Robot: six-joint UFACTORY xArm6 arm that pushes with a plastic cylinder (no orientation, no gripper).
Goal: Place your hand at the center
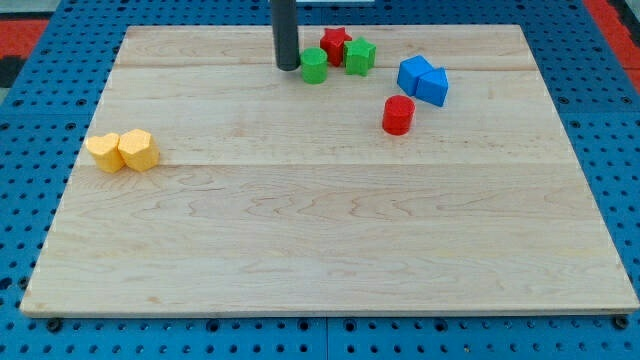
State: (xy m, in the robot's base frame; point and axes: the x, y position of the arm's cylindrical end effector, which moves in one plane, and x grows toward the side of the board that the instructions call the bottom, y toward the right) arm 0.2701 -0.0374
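Camera view shows my tip (288, 67) resting on the wooden board (320, 250) near the view's top, just left of the green cylinder (314, 66), perhaps touching it; I cannot tell from here. Being a bare rod, it grips nothing. The board's centre lies well below, free of blocks, so I judge the run there needs no pushing. I count eight blocks: two yellow (122, 151), two blue (423, 80), two green, counting the green star (360, 57), plus a red star (335, 44) and a red cylinder (398, 115).

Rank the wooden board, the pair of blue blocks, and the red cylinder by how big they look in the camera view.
1. Wooden board, largest.
2. Pair of blue blocks.
3. Red cylinder, smallest.
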